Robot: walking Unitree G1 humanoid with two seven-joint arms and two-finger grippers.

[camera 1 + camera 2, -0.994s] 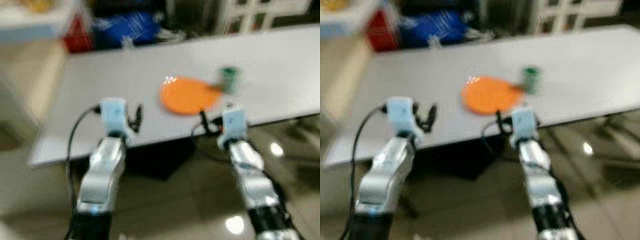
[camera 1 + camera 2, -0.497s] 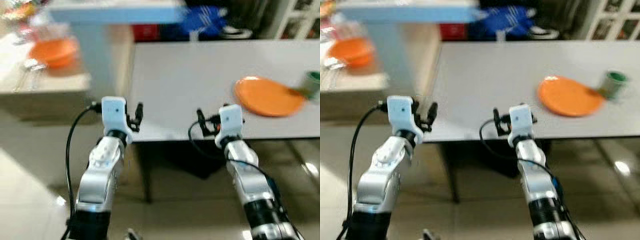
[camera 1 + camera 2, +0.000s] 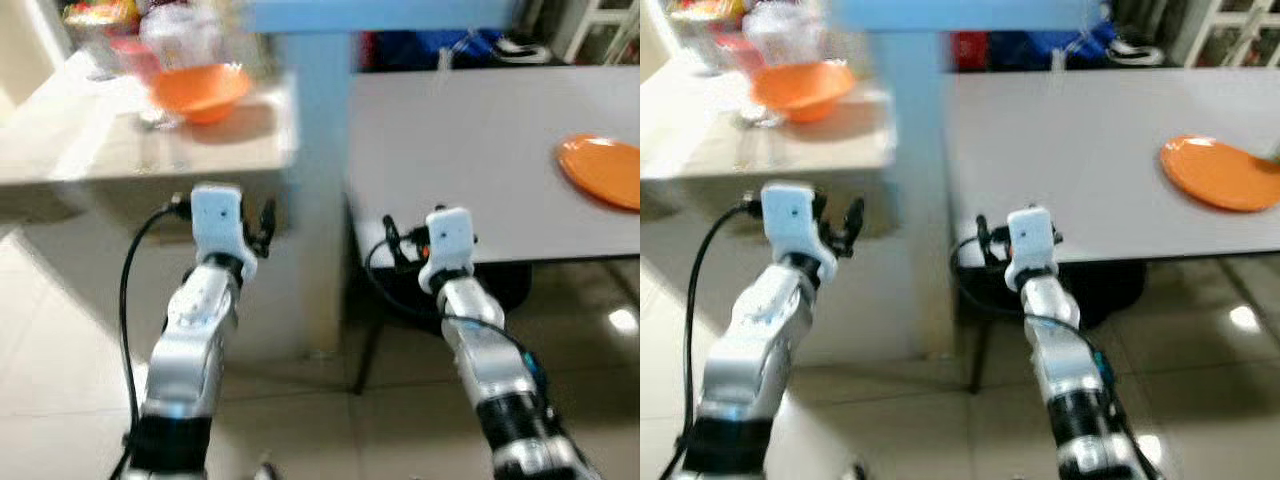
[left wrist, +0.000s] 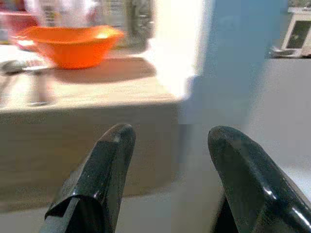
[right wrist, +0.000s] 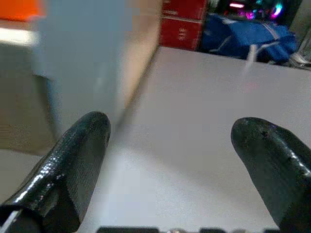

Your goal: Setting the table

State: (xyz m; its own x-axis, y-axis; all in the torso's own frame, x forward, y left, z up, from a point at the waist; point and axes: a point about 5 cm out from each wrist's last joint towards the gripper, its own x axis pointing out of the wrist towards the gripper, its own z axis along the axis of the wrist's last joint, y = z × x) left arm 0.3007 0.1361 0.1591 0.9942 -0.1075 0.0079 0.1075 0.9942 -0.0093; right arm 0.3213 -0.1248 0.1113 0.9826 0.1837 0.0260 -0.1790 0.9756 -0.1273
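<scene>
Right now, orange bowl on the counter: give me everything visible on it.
The orange bowl is round and plastic-looking, with walls flaring from a narrower base to a wide rim. It stands upright on the pale beige counter, near the blue post, and casts a shadow beside it. In the left wrist view, metal cutlery lies on the counter close by. Blurred clear containers stand behind it. Its contents cannot be made out. Neither gripper touches it.

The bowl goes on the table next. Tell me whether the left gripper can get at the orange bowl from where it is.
Probably not yet. The left gripper is open and empty, but it hangs in front of the counter, a little above the level of its top, while the orange bowl sits well back on it. The way looks free, though the robot must step closer.
</scene>
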